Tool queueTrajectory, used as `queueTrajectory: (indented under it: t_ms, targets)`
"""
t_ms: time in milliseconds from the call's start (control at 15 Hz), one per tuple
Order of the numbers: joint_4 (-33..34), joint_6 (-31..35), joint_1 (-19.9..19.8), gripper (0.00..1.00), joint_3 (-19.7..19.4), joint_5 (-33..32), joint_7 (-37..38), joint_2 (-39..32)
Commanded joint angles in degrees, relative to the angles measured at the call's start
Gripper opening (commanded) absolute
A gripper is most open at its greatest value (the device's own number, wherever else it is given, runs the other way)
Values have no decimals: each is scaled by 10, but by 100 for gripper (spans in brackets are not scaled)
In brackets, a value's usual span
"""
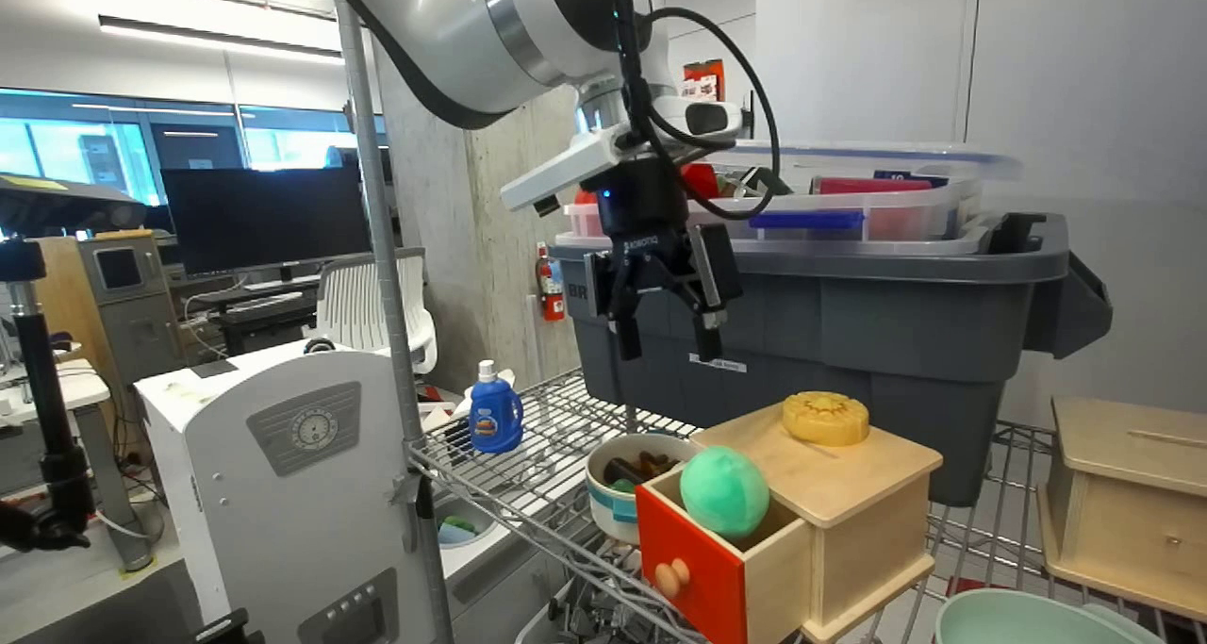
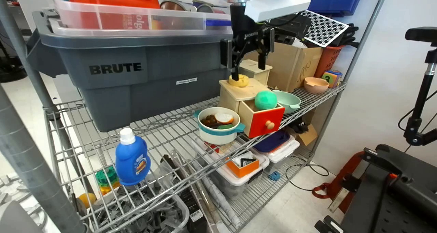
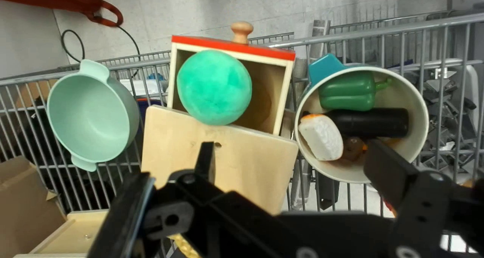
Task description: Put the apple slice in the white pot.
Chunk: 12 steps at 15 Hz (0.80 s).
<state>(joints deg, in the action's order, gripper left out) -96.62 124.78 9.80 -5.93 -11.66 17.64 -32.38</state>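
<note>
A cream-white toy apple slice with an orange-red edge is being cradled inside the white pot, a teal-handled vessel that is being supported by the wire shelf near its front edge, just beside a front corner of the wooden box. Across the box, a mint-green pot is being carried by the same shelf. The Robotiq gripper is being held aloft, higher than the box and apart from both pots, its fingers spread wide and nothing being gripped. A green ball is being held by the pulled-out drawer. From colour alone, the slice is already being contained by the pot that is meant, so the placing step is being taken as done, and only a clean retreat is probably being called for, away from rim and ball. Should the mint-green pot be meant instead, a descent and a careful pinch on the slice would be needed.
</note>
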Motion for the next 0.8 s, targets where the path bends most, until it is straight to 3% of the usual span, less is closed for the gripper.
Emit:
queueTrajectory:
  t_ms: [0, 733]
  targets:
    - [-110, 34, 13, 100, 4, -30, 32, 86]
    - [-291, 53, -4, 100, 29, -54, 43, 263]
